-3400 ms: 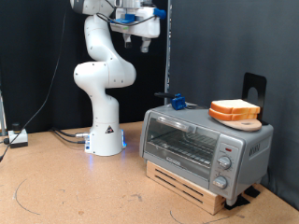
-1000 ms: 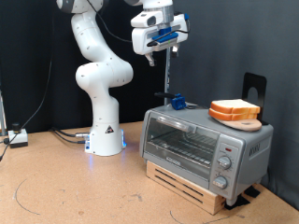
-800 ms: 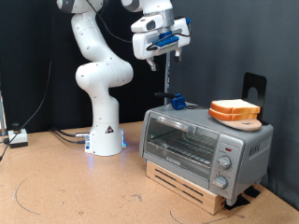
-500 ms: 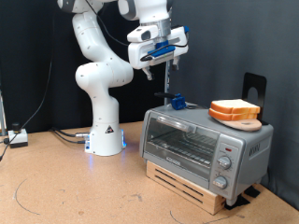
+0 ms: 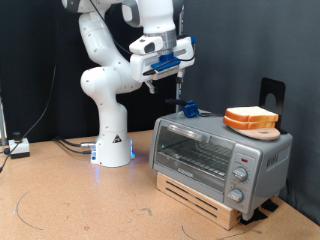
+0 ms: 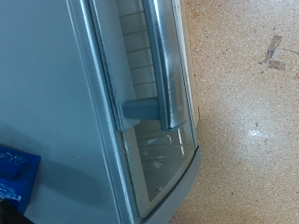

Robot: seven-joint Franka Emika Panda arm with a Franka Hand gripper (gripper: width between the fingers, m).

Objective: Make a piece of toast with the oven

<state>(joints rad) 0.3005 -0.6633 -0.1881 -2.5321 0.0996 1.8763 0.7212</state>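
**Two bread slices wait, oven door closed**

One pincer (image 5: 153, 82) hangs high above the oven's (image 5: 220, 155) left end; its fingers are apart. The two stacked bread slices lie on the round board on top, right. The pincer should descend squarely to the bar handle (image 6: 161, 58).

The oven (image 5: 221, 156) — brushed metal with a glossy glass door — stands on a wooden board (image 5: 205, 200).
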